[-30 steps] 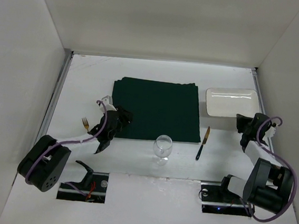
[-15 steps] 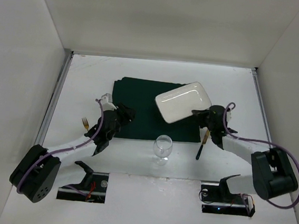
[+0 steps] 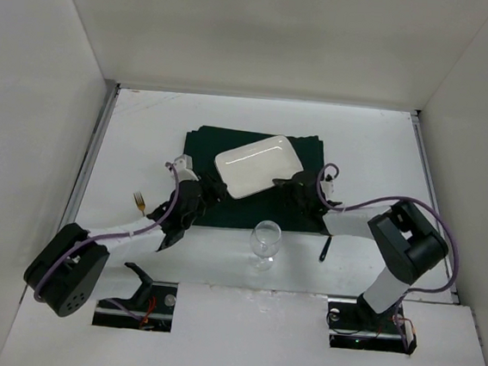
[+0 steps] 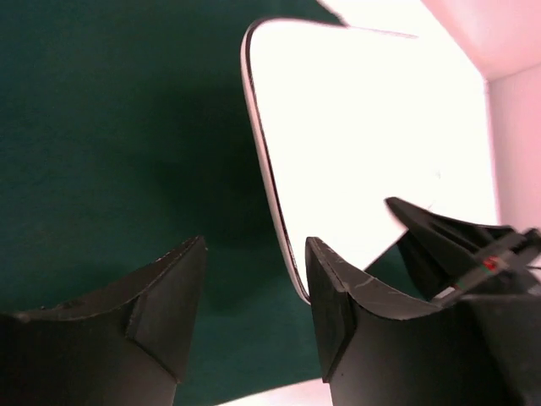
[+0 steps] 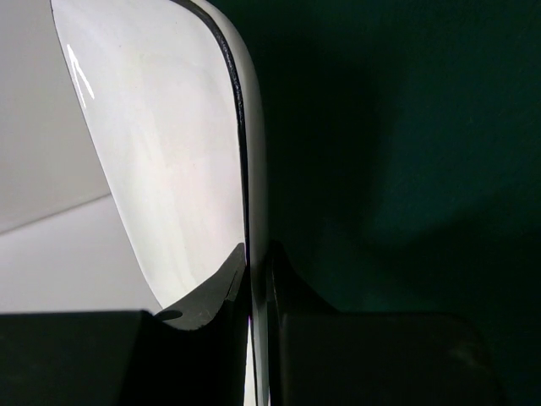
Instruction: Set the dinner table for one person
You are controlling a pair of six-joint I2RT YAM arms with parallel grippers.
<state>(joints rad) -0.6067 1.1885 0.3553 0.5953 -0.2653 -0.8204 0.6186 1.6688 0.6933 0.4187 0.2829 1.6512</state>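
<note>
My right gripper (image 3: 288, 187) is shut on the near right edge of the white rectangular plate (image 3: 259, 165), which it holds tilted over the dark green placemat (image 3: 203, 142) on the dinner table (image 3: 137, 129). In the right wrist view the fingers (image 5: 215, 292) pinch the plate's rim (image 5: 161, 144). My left gripper (image 3: 211, 190) stands open at the plate's near left corner. In the left wrist view the plate's edge (image 4: 363, 144) runs down just inside my right-hand finger (image 4: 338, 296), above the placemat (image 4: 118, 127).
A wine glass (image 3: 265, 237) stands just in front of the placemat's near edge. A dark-handled knife (image 3: 325, 247) lies to its right, partly under the right arm. A gold fork (image 3: 139, 201) lies left of the left arm. Silver rails line the table's sides.
The right arm has carried the plate from the back right of the table leftward to above the placemat. The left gripper has opened wider and edged toward the plate.
</note>
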